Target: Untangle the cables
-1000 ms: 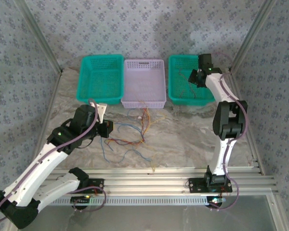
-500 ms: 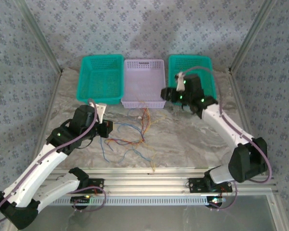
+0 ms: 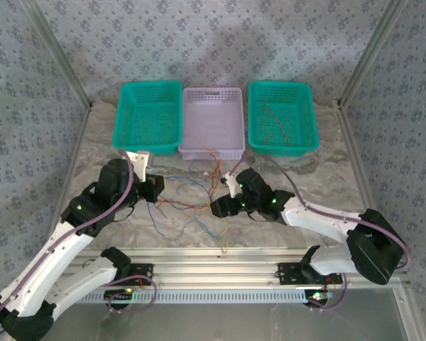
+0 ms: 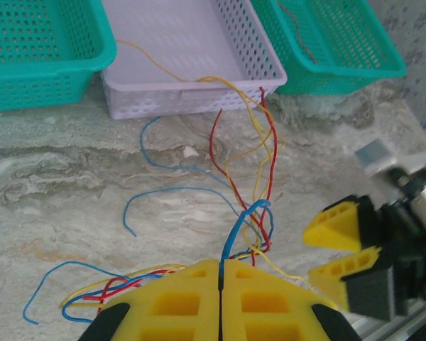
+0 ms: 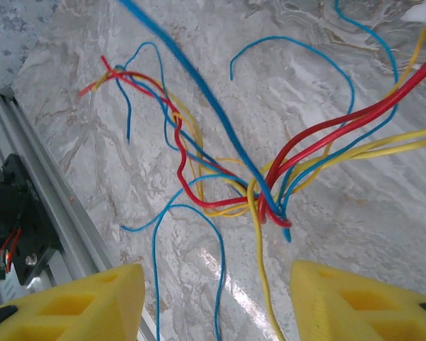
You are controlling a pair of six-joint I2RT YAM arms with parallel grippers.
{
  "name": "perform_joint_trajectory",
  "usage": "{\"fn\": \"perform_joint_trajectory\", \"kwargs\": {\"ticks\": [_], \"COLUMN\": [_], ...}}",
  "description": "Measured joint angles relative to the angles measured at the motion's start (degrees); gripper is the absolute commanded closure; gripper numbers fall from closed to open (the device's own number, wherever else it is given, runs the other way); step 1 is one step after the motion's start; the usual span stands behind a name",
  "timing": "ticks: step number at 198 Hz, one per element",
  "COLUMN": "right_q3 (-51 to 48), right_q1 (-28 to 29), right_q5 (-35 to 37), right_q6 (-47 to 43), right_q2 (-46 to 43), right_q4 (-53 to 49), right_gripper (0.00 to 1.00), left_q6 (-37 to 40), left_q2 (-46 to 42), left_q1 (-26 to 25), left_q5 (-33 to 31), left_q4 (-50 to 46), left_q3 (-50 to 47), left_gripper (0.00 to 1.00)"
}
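A tangle of thin red, yellow and blue cables point(image 3: 196, 206) lies on the marble table in front of the baskets, knotted together at one spot point(image 5: 267, 203). My left gripper point(image 3: 156, 190) sits at the tangle's left side, shut on a blue cable point(image 4: 236, 231) that rises from between its yellow pads point(image 4: 177, 298) toward the knot. My right gripper point(image 3: 216, 208) hovers open just above the knot's right side; its jaws point(image 5: 213, 302) straddle loose blue and yellow strands without touching them. Its yellow fingers point(image 4: 339, 224) show in the left wrist view.
Three baskets line the back: a teal one point(image 3: 149, 145), a lavender one point(image 3: 211, 153) with a yellow strand point(image 4: 163, 69) trailing over its rim, and a teal one point(image 3: 314, 138) holding loose cables point(image 3: 275, 126). Aluminium rails point(image 3: 220, 266) border the near edge.
My right arm swung from the right teal basket down to the tangle at mid-table, its jaws opening wider. The left gripper kept its grip and shifted slightly.
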Motion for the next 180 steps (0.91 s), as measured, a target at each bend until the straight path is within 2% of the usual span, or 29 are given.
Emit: {"fn": "perform_joint_trajectory", "kwargs": {"ticks": [31,69,82,98,120,152,180], "right_q3": [-1.1,-1.1,-1.1,-1.0,-0.9,-1.2,-3.2], "right_q1": [2.9,4.5,4.6,5.1,5.4,4.4,-1.1], "right_q5": [3.7,8.7,10.0,11.8,13.6,16.6,17.7], "right_q6": [-0.8,-1.3,-1.3,-0.8,-1.3,-1.5,-1.5], "right_q2": [0.9,6.3,7.6,8.3,8.1,4.1,-3.3], "right_q4": [2.9,5.2,6.3,6.8,7.2,6.1,3.7], "right_gripper": [0.43,0.45,0.54,0.77,1.00,1.00,1.00], "left_q6": [-2.9,-6.0,-6.9,-7.6,-8.0,-7.8,-7.5], "left_q2": [-2.4,-3.1,-3.4,-3.6,-4.4,-5.3,-5.5], "left_q1": [-0.4,-0.6,-0.7,-1.0,-1.0,-1.0,-1.0], "left_q5": [-1.4,-1.6,-1.6,-1.6,-1.9,-4.1,-7.3], "left_q4": [1.9,3.9,4.5,4.7,4.6,4.1,1.5], "left_q3": [0.0,-0.2,-0.4,-0.9,-1.0,-0.9,0.4], "left_gripper": [1.00,1.00,1.00,1.00,1.00,1.00,1.00]}}
